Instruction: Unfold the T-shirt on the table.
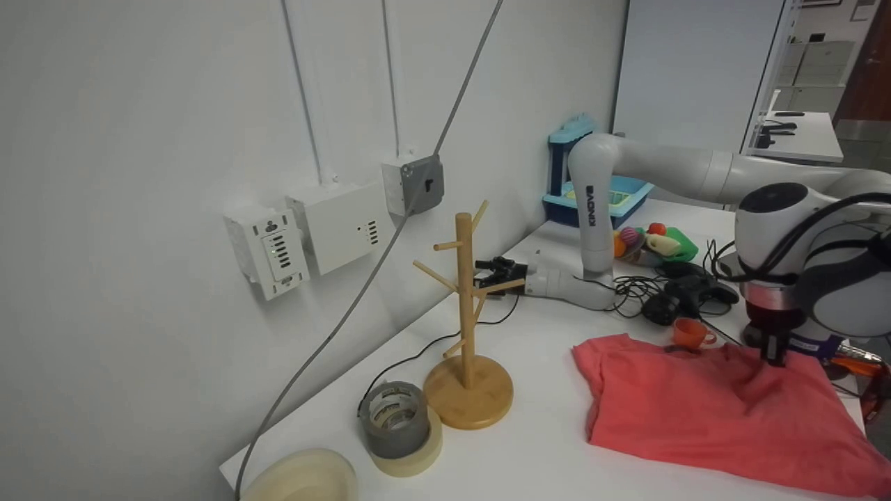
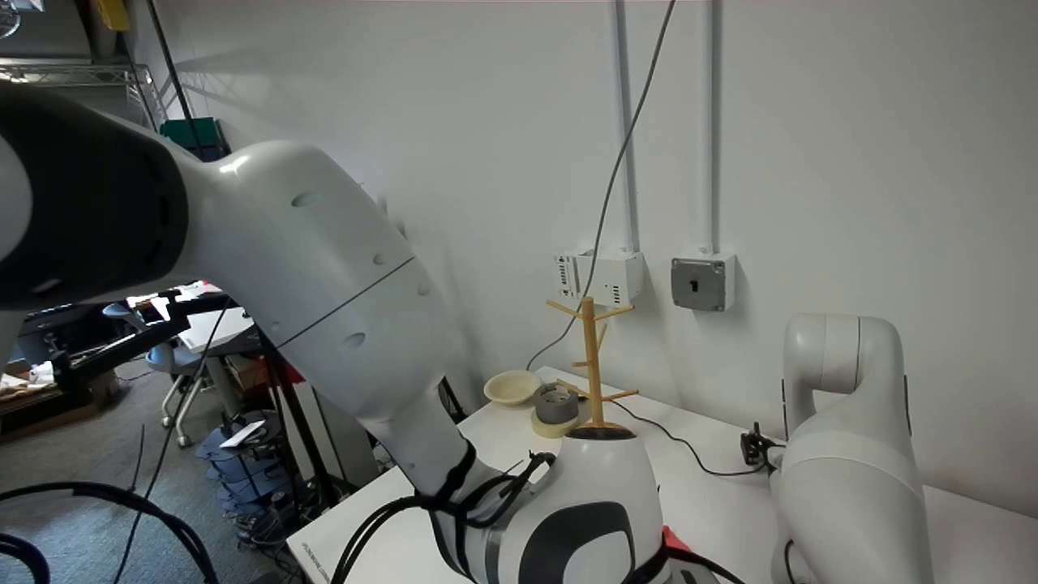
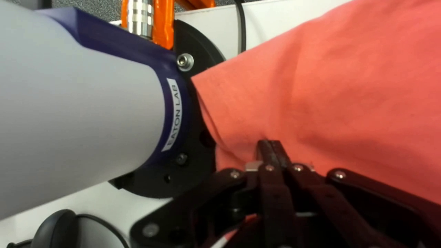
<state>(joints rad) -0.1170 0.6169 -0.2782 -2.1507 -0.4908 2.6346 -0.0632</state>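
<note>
The coral-red T-shirt (image 1: 710, 410) lies wrinkled on the white table (image 1: 536, 452), at the right in an exterior view. In an exterior view, only a small red patch of it (image 2: 673, 538) shows behind the arm. In the wrist view the T-shirt (image 3: 344, 103) fills the right side, with a folded corner at the arm base. My gripper (image 3: 269, 143) has its fingertips together against the cloth near that corner. I cannot tell whether cloth is pinched between them. In an exterior view the gripper (image 1: 774, 351) points down at the T-shirt's far edge.
A white arm base (image 3: 103, 113) with a purple collar borders the T-shirt. An orange cup (image 1: 689, 334) touches its far edge. A game controller (image 1: 689, 296), cables and a Kinova arm (image 1: 592, 209) lie beyond. A wooden stand (image 1: 466, 313), tape rolls (image 1: 397, 424) and a bowl (image 1: 306, 476) stand left.
</note>
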